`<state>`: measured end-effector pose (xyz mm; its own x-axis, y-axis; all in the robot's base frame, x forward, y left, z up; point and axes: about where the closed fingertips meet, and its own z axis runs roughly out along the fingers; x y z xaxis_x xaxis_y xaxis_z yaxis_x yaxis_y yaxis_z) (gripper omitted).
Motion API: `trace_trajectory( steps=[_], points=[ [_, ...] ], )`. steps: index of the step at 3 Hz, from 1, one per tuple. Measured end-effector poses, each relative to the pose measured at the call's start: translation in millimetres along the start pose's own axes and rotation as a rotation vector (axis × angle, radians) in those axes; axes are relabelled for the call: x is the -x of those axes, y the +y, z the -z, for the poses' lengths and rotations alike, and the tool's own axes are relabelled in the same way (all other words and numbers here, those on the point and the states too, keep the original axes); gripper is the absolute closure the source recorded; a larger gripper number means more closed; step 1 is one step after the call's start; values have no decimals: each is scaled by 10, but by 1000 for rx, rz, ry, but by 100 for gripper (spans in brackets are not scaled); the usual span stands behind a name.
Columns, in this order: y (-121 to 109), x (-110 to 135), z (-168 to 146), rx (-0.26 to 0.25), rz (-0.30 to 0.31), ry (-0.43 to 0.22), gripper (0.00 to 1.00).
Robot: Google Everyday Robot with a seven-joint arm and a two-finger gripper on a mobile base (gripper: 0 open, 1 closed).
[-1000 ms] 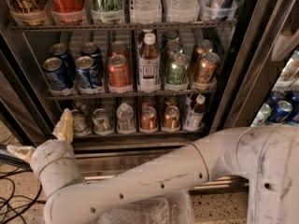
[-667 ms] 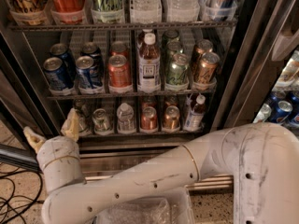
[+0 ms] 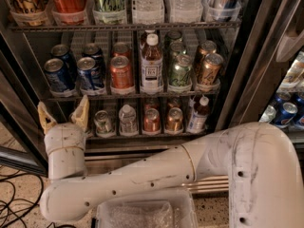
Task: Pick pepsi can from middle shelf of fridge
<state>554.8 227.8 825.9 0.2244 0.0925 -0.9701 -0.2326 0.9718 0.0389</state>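
Note:
The fridge [image 3: 237,80] stands open in front of me with a dark interior. Its middle shelf [image 3: 133,96] is a wire rack lined with cans. Blue pepsi cans stand at its left end: two in front [image 3: 90,73] [image 3: 57,75] and two more behind them. My gripper [image 3: 64,112] is open and empty, its two tan fingers [image 3: 81,112] pointing up. It sits below and in front of the left end of the middle shelf, level with the lower rack, just under the blue cans and not touching them.
On the middle shelf, right of the blue cans, stand an orange-red can [image 3: 121,73], a tea bottle [image 3: 151,65], green cans [image 3: 179,73] and copper cans [image 3: 209,70]. Small cans fill the lower rack [image 3: 152,120]. Cans and clear bottles fill the top rack. A clear bin [image 3: 147,213] lies below my arm. Cables [image 3: 14,194] lie on the floor at left.
My gripper has risen from beside the lower rack toward the middle shelf's left end. Its wrist has turned, so both spread fingers now show.

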Motion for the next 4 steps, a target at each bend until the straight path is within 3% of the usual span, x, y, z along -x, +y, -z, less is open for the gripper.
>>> trace_trajectory(
  steps=[1,2,3,4],
  points=[
    [-43,111,-160,-5,38,-25,20],
    [80,102,-250,38,72,-11,17],
    [219,30,-284,72,81,16,20],
    [282,-14,-329,68,80,34,21]
  ],
)
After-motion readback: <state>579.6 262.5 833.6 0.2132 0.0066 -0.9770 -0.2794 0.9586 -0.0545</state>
